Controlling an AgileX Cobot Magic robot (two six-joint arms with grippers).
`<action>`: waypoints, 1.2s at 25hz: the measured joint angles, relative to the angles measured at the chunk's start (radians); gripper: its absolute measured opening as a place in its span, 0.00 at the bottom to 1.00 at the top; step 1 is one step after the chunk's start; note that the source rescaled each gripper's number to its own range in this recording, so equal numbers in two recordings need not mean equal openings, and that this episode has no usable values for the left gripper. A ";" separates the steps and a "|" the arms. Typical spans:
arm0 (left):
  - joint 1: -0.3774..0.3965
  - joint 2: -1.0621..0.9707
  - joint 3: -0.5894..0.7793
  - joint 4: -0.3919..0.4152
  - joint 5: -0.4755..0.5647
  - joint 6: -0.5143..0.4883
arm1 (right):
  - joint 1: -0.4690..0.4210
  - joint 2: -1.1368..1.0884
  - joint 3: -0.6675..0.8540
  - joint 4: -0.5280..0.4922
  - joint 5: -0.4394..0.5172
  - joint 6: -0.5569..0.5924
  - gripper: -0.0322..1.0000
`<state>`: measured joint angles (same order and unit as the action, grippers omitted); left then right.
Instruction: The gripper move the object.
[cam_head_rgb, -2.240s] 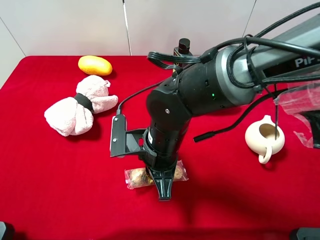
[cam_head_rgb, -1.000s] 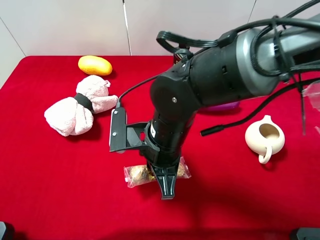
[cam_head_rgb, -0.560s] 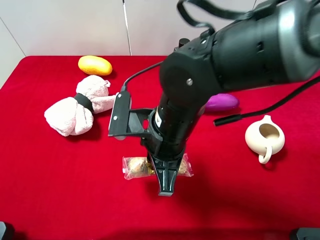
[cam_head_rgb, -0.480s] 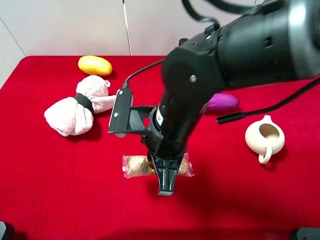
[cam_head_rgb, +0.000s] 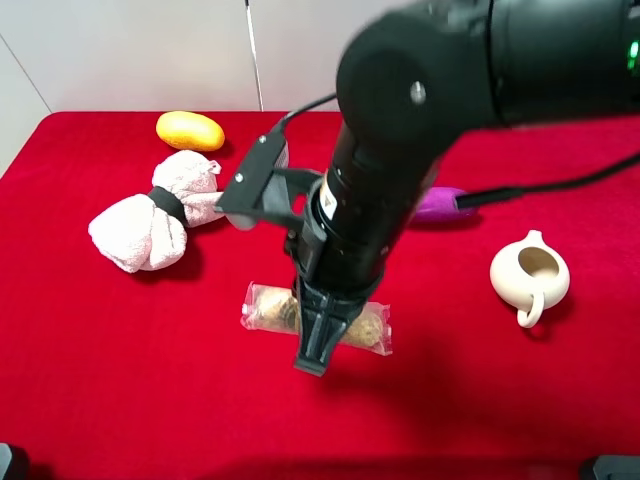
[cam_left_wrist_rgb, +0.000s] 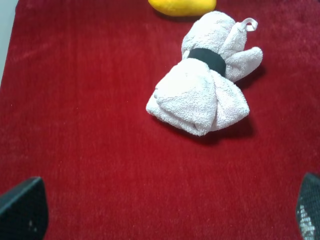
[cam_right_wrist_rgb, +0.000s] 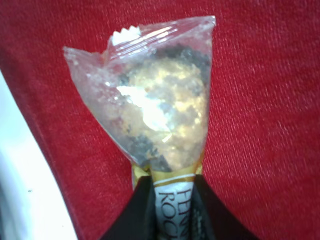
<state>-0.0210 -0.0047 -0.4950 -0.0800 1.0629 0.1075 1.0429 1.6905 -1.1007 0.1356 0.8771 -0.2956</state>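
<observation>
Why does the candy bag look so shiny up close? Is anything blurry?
Right wrist view: light glares white off the packet held in the pincer; exterior high view: the big arm near the camera looks slightly soft; left wrist view: the towel is sharp, with a dark shadow.

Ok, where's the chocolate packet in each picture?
Exterior high: the packet is low in the middle, held by the right gripper.
Left wrist: not in it.
Right wrist: the packet fills the middle, pinched at its label.
Shared landmark: the red cloth shows in all three views.
</observation>
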 joint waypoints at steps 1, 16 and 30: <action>0.000 0.000 0.000 0.000 0.000 0.000 | 0.000 0.000 -0.018 -0.006 0.024 0.018 0.04; 0.000 0.000 0.000 0.000 0.000 0.000 | -0.070 0.000 -0.243 -0.078 0.203 0.285 0.04; 0.000 0.000 0.000 0.000 0.000 0.000 | -0.321 0.000 -0.281 -0.055 0.213 0.383 0.03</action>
<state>-0.0210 -0.0047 -0.4950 -0.0800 1.0629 0.1075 0.7216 1.6905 -1.3817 0.0802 1.0905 0.0871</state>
